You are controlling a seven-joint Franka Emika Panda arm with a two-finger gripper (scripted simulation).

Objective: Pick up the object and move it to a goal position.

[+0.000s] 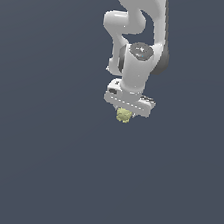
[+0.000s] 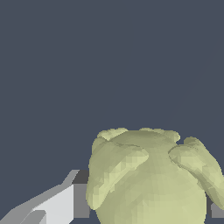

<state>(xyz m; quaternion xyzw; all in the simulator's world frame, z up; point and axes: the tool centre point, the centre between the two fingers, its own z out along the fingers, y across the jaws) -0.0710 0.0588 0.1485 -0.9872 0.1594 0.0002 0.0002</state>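
The object (image 1: 124, 116) is a small lumpy yellow-green lump that peeks out just under the white gripper hand in the exterior view. In the wrist view the object (image 2: 148, 175) fills the space between the two fingers. One grey-white finger (image 2: 65, 203) presses against its side, and only a sliver of the other finger (image 2: 216, 211) shows at the picture's edge. My gripper (image 1: 126, 110) is shut on the object. The fingertips are hidden under the hand in the exterior view. No goal marker shows in either view.
The white arm (image 1: 140, 32) reaches in from the top of the exterior view. A plain dark blue-grey surface (image 1: 36, 164) lies all around, with no other objects in view.
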